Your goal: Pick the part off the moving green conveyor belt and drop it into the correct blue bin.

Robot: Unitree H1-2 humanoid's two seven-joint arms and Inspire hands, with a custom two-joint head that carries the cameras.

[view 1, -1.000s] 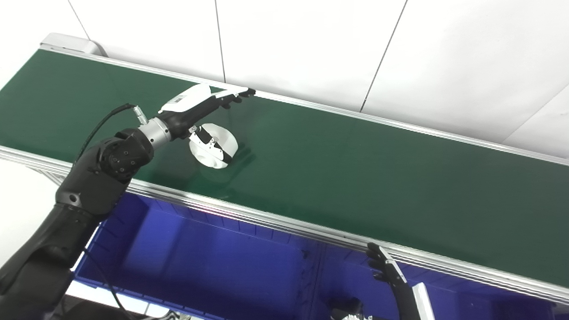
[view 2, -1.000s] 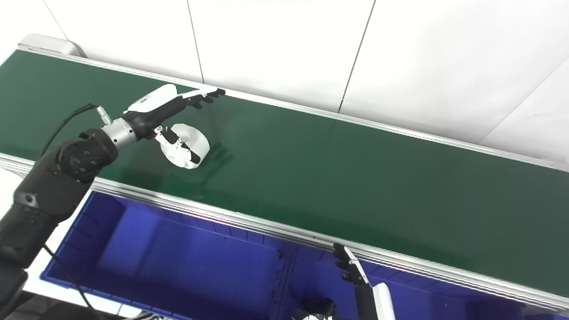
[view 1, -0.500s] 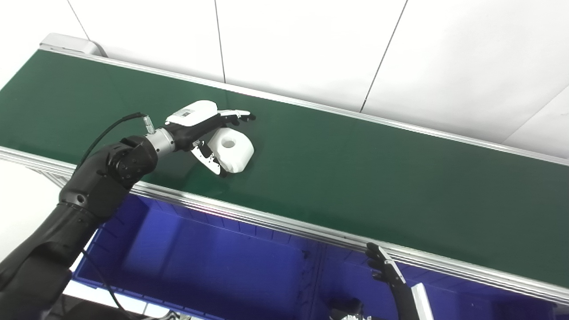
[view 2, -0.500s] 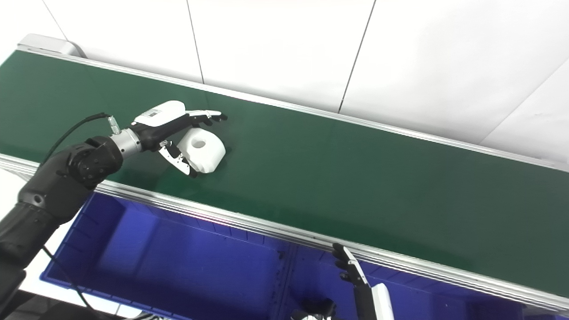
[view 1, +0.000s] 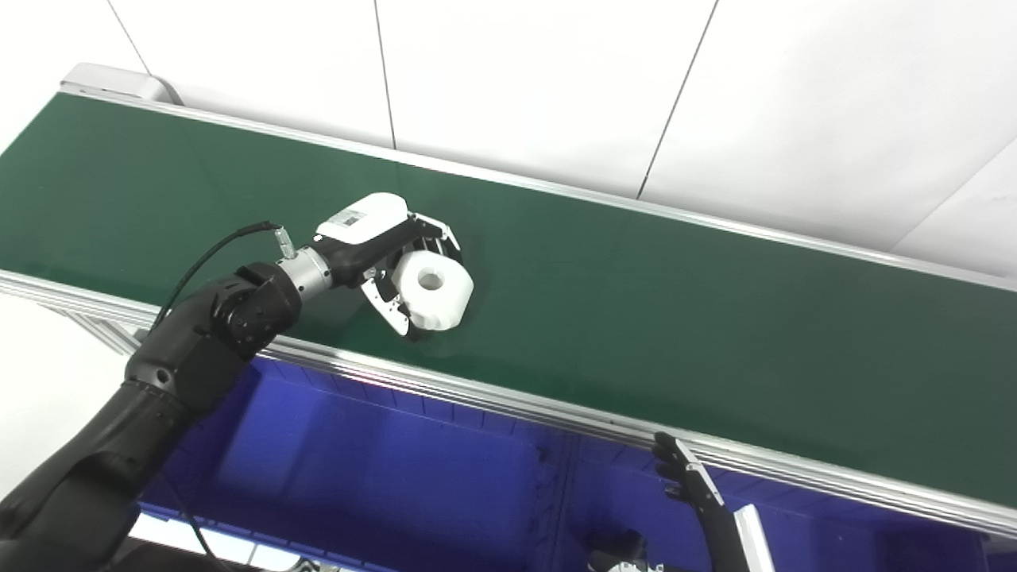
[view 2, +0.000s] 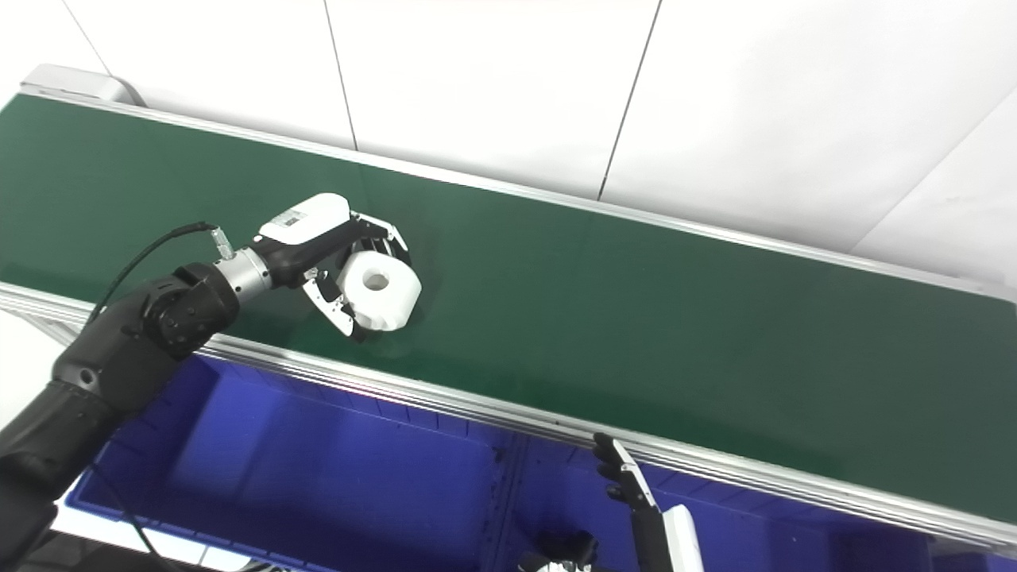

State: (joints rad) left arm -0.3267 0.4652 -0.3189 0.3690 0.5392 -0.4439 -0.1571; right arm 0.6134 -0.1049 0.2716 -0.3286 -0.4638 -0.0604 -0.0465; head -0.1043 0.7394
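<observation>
Left eye view shows the left hand (view 1: 381, 254) out over the green conveyor belt (view 1: 675, 318), its fingers (view 1: 441, 236) curled over the top of a white part (view 1: 431, 290) and its thumb (view 1: 393, 314) hooked under the near side, so the hand is closed around the part. The part is a short, rounded white piece with a round hole in the face turned toward the cameras. It sits just above or on the belt near the front rail (view 1: 516, 409); contact with the belt cannot be told. The black left arm (view 1: 191, 349) runs back from the hand across that rail to the lower left corner, with a thin cable looping above the wrist. Below the rail lies a blue bin (view 1: 381, 485), with a second blue bin (view 1: 620, 492) just beside it past a divider. The right hand (view 1: 691, 485) pokes up at the bottom edge in front of the second bin, fingers straight and holding nothing.
</observation>
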